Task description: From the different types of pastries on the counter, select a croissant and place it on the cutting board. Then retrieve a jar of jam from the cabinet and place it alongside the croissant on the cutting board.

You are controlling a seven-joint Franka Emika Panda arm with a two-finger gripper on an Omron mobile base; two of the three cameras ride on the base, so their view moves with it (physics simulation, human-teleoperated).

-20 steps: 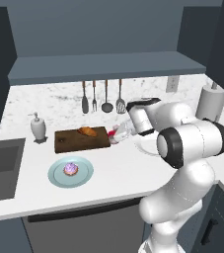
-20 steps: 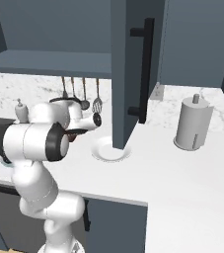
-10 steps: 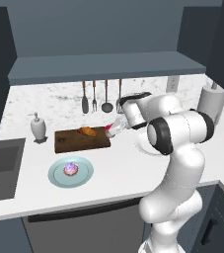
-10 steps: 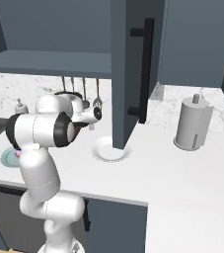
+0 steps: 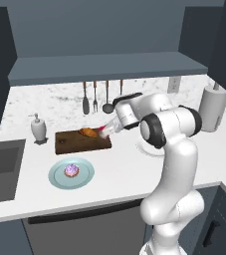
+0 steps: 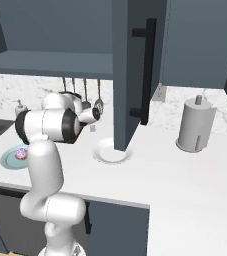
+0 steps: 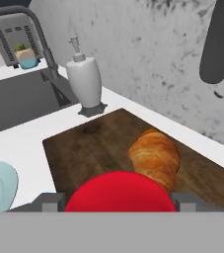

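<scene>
jar of jam (image 7: pixel 119 191) cut off below, hiding croissant (image 7: pixel 154 155) partly

White arm (image 5: pixel 176 164) with dark joints.
Its links are smooth, rounded, glossy white shells; a black ring (image 5: pixel 152 130) marks the big joint, and a thin dark band edges the wrist. The base (image 6: pixel 55 210) bulges thick and white.

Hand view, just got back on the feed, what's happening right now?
The gripper holds the red jam jar between its jaws and hangs over the near edge of the cutting board. The croissant already lies on the board, just beyond the jar. The jar is not yet set down. The frosted pastry sits on the blue plate in front of the board.
</scene>
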